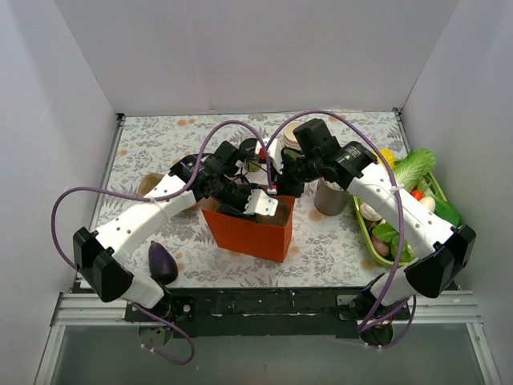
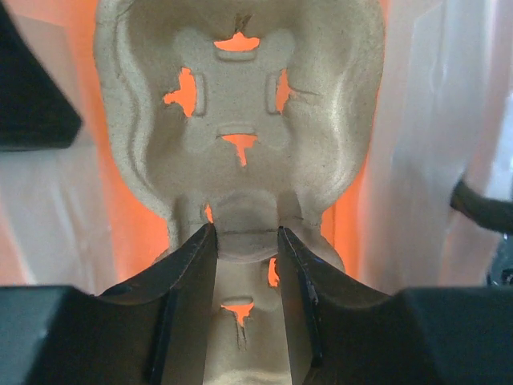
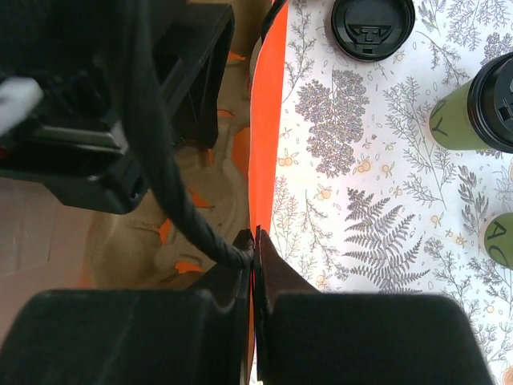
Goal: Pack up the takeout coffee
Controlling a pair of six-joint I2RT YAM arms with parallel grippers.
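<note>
The takeout coffee (image 3: pixel 471 112), a green paper cup under a black plastic lid, sits on the leaf-patterned surface (image 3: pixel 361 200) to the right of the orange bag (image 3: pixel 264 120) in the right wrist view. It is apart from the bag and held by neither arm. It will probably handle as light but top-heavy if filled. Its thin wall would dent easily and its lid is only pressed on, so a gentle hold around the mid-body, kept upright, looks safest. From the left, the left end effector (image 2: pixel 247 234) is clenched on a ridge of the moulded pulp cup carrier (image 2: pixel 240 96), matte, fibrous and fairly stiff, inside the bag. The right end effector (image 3: pixel 255 241) pinches the bag's smooth paper wall. Beyond it lies a loose black lid (image 3: pixel 373 28), round and ribbed.
</note>
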